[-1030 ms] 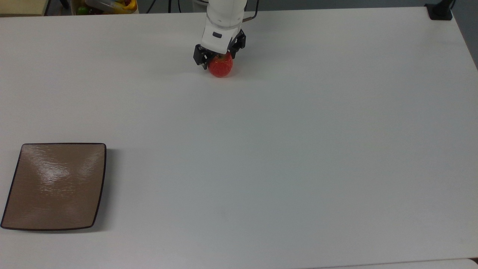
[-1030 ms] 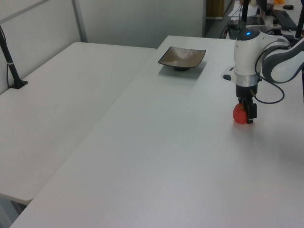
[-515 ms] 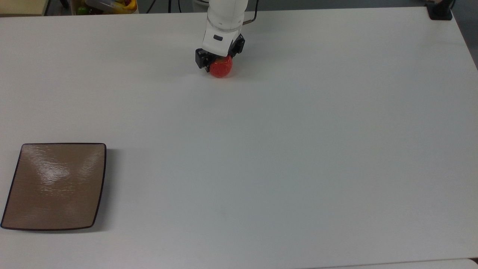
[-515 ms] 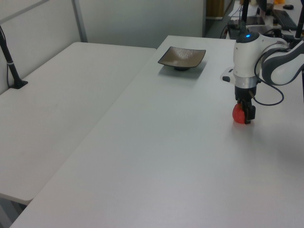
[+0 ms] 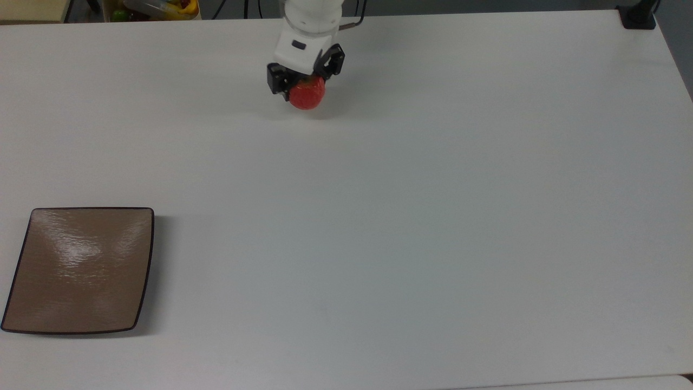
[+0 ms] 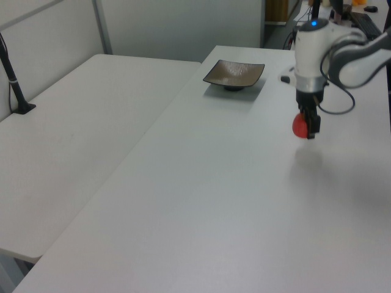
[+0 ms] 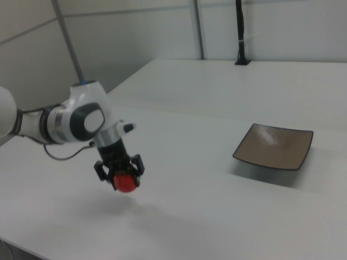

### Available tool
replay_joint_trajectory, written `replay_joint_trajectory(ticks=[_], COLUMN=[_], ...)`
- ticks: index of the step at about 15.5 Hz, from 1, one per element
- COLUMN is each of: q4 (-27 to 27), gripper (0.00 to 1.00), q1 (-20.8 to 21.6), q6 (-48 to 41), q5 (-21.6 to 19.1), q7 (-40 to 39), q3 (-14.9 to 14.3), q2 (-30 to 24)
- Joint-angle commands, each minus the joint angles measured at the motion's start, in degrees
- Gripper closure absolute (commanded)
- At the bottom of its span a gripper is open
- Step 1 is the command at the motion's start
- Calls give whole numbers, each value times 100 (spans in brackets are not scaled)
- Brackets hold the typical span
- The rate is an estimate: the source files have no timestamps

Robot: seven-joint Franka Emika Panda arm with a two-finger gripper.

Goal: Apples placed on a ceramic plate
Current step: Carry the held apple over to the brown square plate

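**Apple held clear of the table, plate standing apart**

The gripper [image 5: 304, 81] points straight down with its two black fingers [image 7: 101, 170] closed against opposite sides of the red apple [image 5: 306, 93], which sits between them and bulges out below the fingertips. In the right view the gripper [image 7: 119, 172] and apple [image 7: 126, 183] hang above the white table [image 7: 217, 216], with a soft shadow on the surface underneath and a clear gap between fruit and tabletop. The left view shows the same: the apple [image 6: 299, 126] in the gripper [image 6: 307, 124] floats over a faint shadow lower on the table [image 6: 214, 195].

The white arm [image 5: 308, 27] rises from the gripper toward the top view's upper edge; in the right view its grey and white joints [image 7: 76, 119] stretch off to the right view's left.

The ceramic plate [image 5: 81, 271] lies flat on the table [image 5: 406, 216] at the top view's lower left, well apart from the apple, with nothing on it. The left view shows the plate [image 6: 234, 73] at the far side of the table; the right view shows the plate [image 7: 274, 146] to the right view's right of the gripper, raised on a small foot.

In the top view's upper left corner, a container of coloured items [image 5: 157, 8] sits beyond the table edge.
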State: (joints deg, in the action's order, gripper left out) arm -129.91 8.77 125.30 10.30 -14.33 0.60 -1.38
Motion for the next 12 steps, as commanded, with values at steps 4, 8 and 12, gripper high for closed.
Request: replay_joint_trajectory(ticks=[4,8,12], q4=[2239,3627,4359], gripper=[98,99,99], q1=[-341,-341,-437], q6=[-1937,-2825,-3012], q5=[-370,-432,-677], q7=[-96,-114,-62], q3=[-165,-411,-526], q2=[76,760,1349])
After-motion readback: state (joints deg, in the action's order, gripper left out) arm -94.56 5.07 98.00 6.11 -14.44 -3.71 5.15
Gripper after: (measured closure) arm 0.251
